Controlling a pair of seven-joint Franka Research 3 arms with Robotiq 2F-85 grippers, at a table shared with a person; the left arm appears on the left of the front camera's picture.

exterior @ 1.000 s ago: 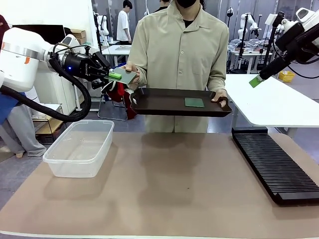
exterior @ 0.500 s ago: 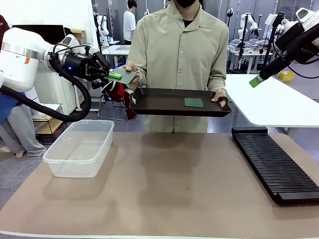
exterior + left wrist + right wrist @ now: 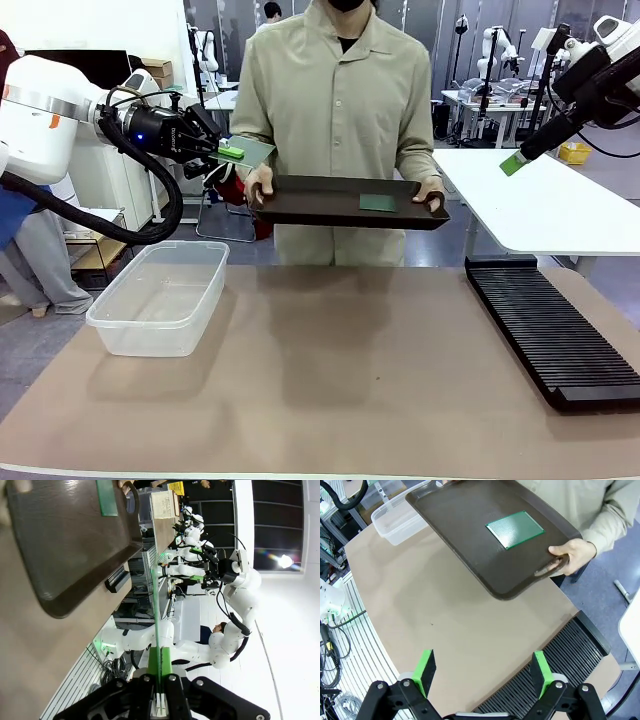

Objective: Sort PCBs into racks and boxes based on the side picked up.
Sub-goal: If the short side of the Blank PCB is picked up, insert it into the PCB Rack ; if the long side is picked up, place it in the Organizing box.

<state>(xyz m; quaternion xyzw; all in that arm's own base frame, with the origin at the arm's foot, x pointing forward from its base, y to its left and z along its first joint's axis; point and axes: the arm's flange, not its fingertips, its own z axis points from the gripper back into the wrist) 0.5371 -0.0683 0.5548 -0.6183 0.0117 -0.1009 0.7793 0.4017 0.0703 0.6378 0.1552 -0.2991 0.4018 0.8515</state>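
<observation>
My left gripper (image 3: pixel 232 152) is shut on the edge of a green PCB (image 3: pixel 252 150), held flat in the air above the far end of the clear box (image 3: pixel 160 297). In the left wrist view that PCB (image 3: pixel 157 640) runs edge-on up from between my closed fingers (image 3: pixel 145 695). A person holds a dark brown tray (image 3: pixel 320 190) over the table's far edge, with a second PCB (image 3: pixel 378 202) lying on it. My right gripper (image 3: pixel 514 163) hangs high at the right, open (image 3: pixel 483 672), looking down on the tray's PCB (image 3: pixel 515 529). The black rack (image 3: pixel 555 330) lies at the table's right.
Both of the person's hands (image 3: pixel 572 552) grip the tray's ends. A white table (image 3: pixel 540 205) stands behind the rack. In the right wrist view the rack (image 3: pixel 545 680) lies just ahead of my fingers, and the box (image 3: pixel 395 520) sits beyond the tray (image 3: pixel 470 510).
The person has shifted the tray a little to the left and upward, closer to my left gripper. Neither arm has moved.
</observation>
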